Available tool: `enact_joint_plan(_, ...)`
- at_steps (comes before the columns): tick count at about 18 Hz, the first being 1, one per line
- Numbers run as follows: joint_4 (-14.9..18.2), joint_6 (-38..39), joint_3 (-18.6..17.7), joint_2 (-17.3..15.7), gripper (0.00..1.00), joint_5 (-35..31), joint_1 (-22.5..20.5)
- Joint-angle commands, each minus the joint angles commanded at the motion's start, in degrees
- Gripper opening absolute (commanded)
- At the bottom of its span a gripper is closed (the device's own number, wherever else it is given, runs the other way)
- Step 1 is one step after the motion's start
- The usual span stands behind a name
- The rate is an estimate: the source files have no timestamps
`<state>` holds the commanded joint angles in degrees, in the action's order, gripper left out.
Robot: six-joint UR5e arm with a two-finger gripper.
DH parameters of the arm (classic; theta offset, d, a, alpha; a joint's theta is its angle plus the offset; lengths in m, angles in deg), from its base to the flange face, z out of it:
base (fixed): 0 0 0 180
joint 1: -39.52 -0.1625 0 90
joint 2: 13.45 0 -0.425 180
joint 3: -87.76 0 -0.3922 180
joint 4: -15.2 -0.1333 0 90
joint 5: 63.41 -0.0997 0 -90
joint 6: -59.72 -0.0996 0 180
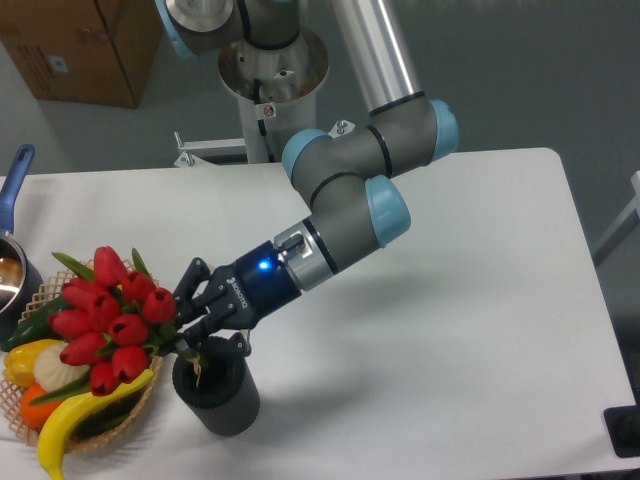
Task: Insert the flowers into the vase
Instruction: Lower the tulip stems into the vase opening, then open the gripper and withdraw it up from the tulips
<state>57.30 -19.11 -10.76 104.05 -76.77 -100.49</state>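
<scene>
Gripper (pixel 188 325) clenching the flowers (pixel 112 318) by their stems, arm angling down toward seven o'clock, stem ends dipping into the vase (pixel 217 387), blooms leaning toward ten o'clock.

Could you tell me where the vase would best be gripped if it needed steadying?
Grip the vase across its ribbed cylindrical wall, low down, coming from the open table side on the right. The flowers and claw crowd its mouth, and the wicker basket blocks the left.

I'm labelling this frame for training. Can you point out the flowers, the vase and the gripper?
flowers (pixel 112 322): fixed camera, on a red bud mid-bunch.
vase (pixel 222 405): fixed camera, on its ribbed dark side wall.
gripper (pixel 186 330): fixed camera, between the fingertips, closed on the stems.
</scene>
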Motion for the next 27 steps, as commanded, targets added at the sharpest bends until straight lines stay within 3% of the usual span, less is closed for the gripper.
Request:
enact_joint_plan(2, 0.0, 0.0, -0.1, 0.3, 0.59, 0.0, -0.3)
enact_joint_plan(4, 0.0, 0.0, -0.2, 0.4, 0.94, 0.0, -0.7)
enact_joint_plan(5, 0.0, 0.0, -0.4, 0.4, 0.99, 0.0, -1.1)
enact_joint_plan(17, 0.0, -0.1, -4.0, -1.0, 1.0, 0.0, -4.4)
enact_joint_plan(23, 0.3, 0.9, -4.0, -5.1, 1.0, -0.5, -11.8)
enact_joint_plan(27, 0.4, 1.2, -2.7, -9.0, 1.0, -14.4, -18.4)
